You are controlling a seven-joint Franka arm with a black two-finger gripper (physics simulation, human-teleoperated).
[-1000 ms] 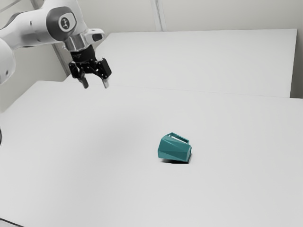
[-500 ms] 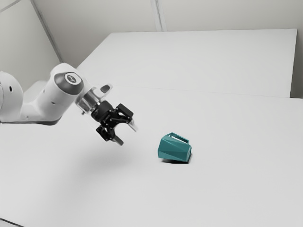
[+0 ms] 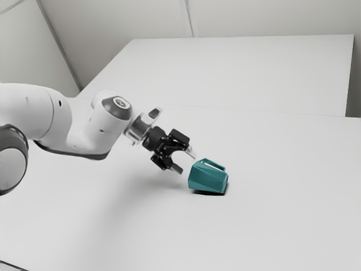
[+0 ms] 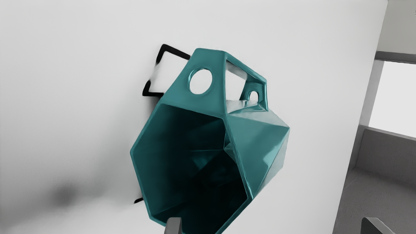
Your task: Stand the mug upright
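Mug lies sideways on the surface. From the exterior view's left, the arm is cut off; the released hand stands near the mug's open mouth, whose depths are too dark to read. The long axis runs rightward to the base, handle uppermost.

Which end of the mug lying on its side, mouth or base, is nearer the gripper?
The open mouth: it faces the gripper, and the wrist view looks into its dark hollow, while the base points away.
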